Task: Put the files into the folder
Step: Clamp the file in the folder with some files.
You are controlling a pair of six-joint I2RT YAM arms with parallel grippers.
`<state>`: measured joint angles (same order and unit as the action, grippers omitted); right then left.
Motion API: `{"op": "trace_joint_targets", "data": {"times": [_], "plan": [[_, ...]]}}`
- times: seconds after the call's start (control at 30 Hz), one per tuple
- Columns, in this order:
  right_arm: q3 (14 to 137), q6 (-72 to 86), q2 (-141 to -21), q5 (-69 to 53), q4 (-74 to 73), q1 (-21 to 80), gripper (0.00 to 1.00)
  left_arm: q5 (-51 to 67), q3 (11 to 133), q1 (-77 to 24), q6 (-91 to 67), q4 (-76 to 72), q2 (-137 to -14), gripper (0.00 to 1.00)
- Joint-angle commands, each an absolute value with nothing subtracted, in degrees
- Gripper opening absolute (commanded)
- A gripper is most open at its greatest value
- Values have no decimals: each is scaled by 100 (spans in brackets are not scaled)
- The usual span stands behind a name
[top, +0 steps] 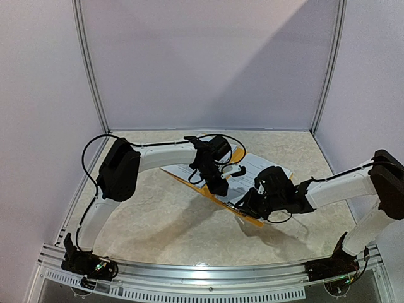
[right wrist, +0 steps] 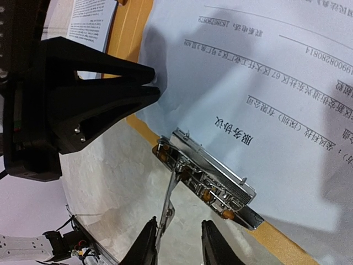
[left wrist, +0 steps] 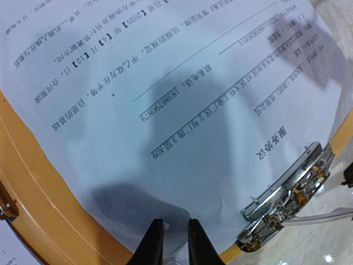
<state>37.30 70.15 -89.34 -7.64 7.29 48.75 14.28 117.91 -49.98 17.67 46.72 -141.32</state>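
Your left gripper (left wrist: 172, 243) had its two black fingers (left wrist: 151, 245) nearly together, pinching the near edge of the white printed paper sheet (left wrist: 182, 99); in the right wrist view the same fingers (right wrist: 110, 83) came to a point on that edge. The sheet spread away from those fingertips, lying on the flat orange-yellow plastic folder (left wrist: 33, 193), whose rim showed just to their left. The folder's silver metal clip (left wrist: 287, 193) sat to the right of the left fingertips, at the sheet's corner.

Your right gripper (right wrist: 177, 243) had its fingers (right wrist: 144, 245) parted, with the clip's thin lever (right wrist: 166, 212) running down between them beside the left finger; whether they touched it I could not tell. The clip body (right wrist: 212, 179) lay just beyond those fingertips, on the folder's edge (right wrist: 276, 243).

From above, the folder (top: 249, 219) lay open on the marbled beige tabletop (top: 158, 214) between both grippers, holding that sheet (top: 255, 164), with another printed page (top: 180, 172) under the left arm.
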Motion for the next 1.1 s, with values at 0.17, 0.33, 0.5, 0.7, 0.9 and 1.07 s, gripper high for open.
{"op": "trace_joint_targets", "data": {"times": [0.17, 0.33, 0.5, 0.7, 0.9, 1.07], "plan": [[4006, 6847, -8585, -569, 167, 4920, 30, 1287, 11614, -5115, 1859, 4951, -14256, 19], [4001, 6862, -8556, -580, 131, 4928, 23, 1300, 11628, -5115, 1856, 4954, -14255, 19], [3969, 6890, -8601, -499, 9, 4915, 18, 1310, 11629, -5116, 1866, 4984, -14247, 19], [3990, 6896, -8631, -362, -389, 4917, 12, 1317, 11626, -5124, 1882, 4996, -14247, 19], [3772, 6949, -8655, -291, -292, 4919, 7, 1284, 11612, -5133, 1920, 5033, -14281, 19], [3723, 6949, -8906, -343, -102, 4913, 6, 1256, 11613, -5142, 1957, 5052, -14265, 19]]}}
